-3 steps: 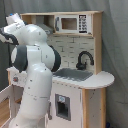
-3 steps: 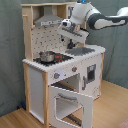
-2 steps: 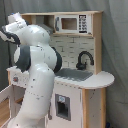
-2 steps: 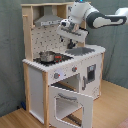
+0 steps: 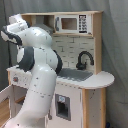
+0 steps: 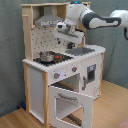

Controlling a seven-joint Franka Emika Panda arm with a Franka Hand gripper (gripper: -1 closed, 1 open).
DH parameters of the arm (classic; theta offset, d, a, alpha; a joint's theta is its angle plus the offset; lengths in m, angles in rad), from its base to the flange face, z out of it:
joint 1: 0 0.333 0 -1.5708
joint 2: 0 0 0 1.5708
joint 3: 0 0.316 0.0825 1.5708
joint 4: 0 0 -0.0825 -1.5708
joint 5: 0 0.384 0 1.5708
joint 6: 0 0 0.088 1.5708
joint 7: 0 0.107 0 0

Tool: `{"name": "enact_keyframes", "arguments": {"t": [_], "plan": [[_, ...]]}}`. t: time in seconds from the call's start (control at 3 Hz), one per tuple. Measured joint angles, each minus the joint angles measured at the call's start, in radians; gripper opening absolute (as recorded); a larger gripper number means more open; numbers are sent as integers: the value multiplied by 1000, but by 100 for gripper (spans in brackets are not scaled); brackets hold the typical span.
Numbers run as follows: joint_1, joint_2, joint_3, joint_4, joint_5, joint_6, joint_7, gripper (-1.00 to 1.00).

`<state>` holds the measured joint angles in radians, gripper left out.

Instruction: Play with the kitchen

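Kitchen, the tall white and light-wood toy kitchen (image 6: 60,75) with its grey hood (image 6: 47,21) and pegboard back, fills the middle of both exterior views, oven door (image 6: 70,105) hanging open at 6 o'clock. Since a second ago the white robot arm (image 5: 40,75) has shifted slightly; its gripper (image 6: 66,34) now hangs over the counter, at 2 o'clock from the small metal pot (image 6: 46,56) on the red-ringed stove. Its fingers are spread. The black faucet (image 5: 84,59) stands behind the grey sink (image 5: 75,75).

Grey curtain backdrop (image 6: 10,60), wooden floor (image 6: 112,107)
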<state>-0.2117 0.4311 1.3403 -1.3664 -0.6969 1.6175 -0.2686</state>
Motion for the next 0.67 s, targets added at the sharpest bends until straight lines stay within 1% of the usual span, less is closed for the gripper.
{"name": "enact_keyframes", "arguments": {"t": [0.67], "plan": [[140,82,-92,80,-52,-15,-3,100]]}}
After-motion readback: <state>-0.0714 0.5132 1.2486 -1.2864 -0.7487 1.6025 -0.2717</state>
